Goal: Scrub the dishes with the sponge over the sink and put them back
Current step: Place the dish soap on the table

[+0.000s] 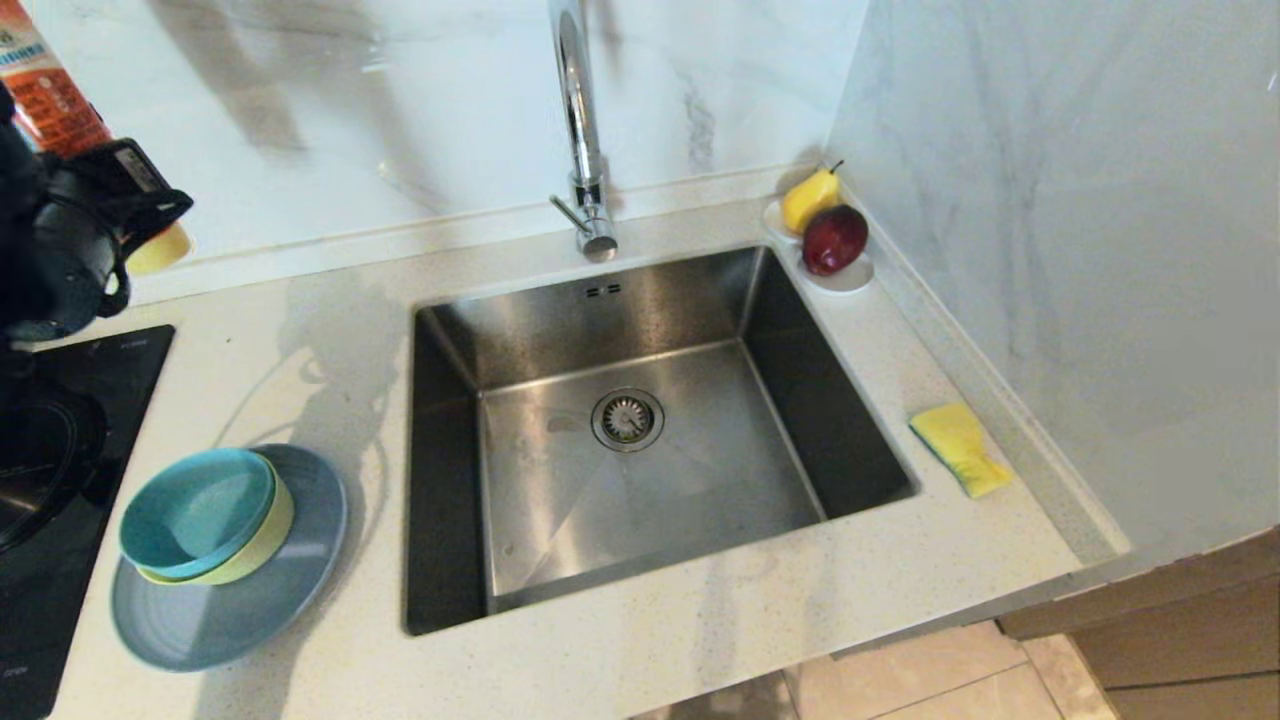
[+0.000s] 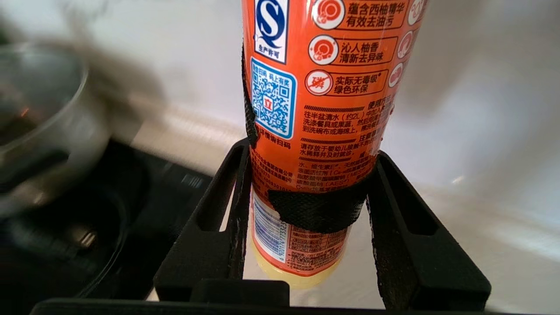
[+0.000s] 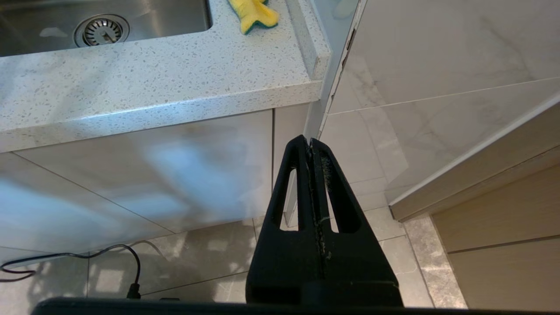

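The dishes sit stacked on the counter left of the sink (image 1: 650, 500): a teal bowl (image 1: 195, 510) inside a yellow-green bowl (image 1: 268, 540), both on a grey-blue plate (image 1: 240, 620). The sponge (image 1: 958, 447) lies yellow face up on the counter right of the sink, also seen as the sponge (image 3: 253, 15) in the right wrist view. My left gripper (image 1: 125, 195) is at the back left, shut on an orange detergent bottle (image 2: 323, 109) low on its body. My right gripper (image 3: 309, 142) hangs shut in front of the counter, above the height of its top.
A chrome tap (image 1: 580, 130) rises behind the sink. A white dish (image 1: 848, 278) with a pear and a red apple stands in the back right corner. A black cooktop (image 1: 60, 520) with a pot (image 2: 39, 113) lies at the left.
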Tool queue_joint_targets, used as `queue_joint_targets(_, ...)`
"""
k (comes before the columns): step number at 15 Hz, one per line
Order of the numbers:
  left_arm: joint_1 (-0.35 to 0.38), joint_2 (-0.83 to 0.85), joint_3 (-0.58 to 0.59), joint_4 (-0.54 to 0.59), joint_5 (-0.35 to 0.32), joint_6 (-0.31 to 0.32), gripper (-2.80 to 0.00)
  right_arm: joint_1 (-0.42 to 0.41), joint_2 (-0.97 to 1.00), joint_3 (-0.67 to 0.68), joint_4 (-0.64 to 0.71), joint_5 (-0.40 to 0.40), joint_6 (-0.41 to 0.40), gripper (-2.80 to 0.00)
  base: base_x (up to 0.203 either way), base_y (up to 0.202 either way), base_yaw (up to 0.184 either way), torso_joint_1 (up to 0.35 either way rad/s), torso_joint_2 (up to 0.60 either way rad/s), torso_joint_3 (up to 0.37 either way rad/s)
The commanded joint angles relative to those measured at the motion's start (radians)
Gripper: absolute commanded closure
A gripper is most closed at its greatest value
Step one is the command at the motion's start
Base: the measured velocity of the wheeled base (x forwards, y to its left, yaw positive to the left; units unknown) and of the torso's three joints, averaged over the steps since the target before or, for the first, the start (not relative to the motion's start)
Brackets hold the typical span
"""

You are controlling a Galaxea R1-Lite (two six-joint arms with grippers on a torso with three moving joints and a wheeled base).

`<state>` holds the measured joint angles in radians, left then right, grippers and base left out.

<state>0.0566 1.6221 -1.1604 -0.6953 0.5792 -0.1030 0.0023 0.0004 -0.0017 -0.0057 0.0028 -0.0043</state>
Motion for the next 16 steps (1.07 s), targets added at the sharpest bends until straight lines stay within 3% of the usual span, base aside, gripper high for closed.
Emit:
queue_joint_targets(1, 0.0, 0.096, 0.047, -0.068, 0.057, 0.011, 0.0, 0.0, 0.0, 0.0, 0.0, 0.0, 0.0, 0.0, 0.0, 0.0, 0.0, 0.0, 0.0, 0.0)
queue_joint_targets(4, -0.001, 0.213, 0.108, -0.281, 0.073, 0.045, 0.0, 0.001, 0.0, 0.0, 0.0, 0.0, 0.0, 0.0, 0.0, 0.0, 0.0, 0.0, 0.0, 0.0)
queue_joint_targets(6, -0.004, 0.296, 0.091, -0.374, 0.076, 0.058, 0.0, 0.001, -0.002, 0.0, 0.0, 0.0, 0.0, 0.0, 0.0, 0.0, 0.0, 0.0, 0.0, 0.0)
queue_joint_targets(16, -0.009, 0.537, -0.13, -0.447, 0.182, 0.075, 0.0, -0.001, -0.002, 0.0, 0.0, 0.0, 0.0, 0.0, 0.0, 0.0, 0.0, 0.0, 0.0, 0.0)
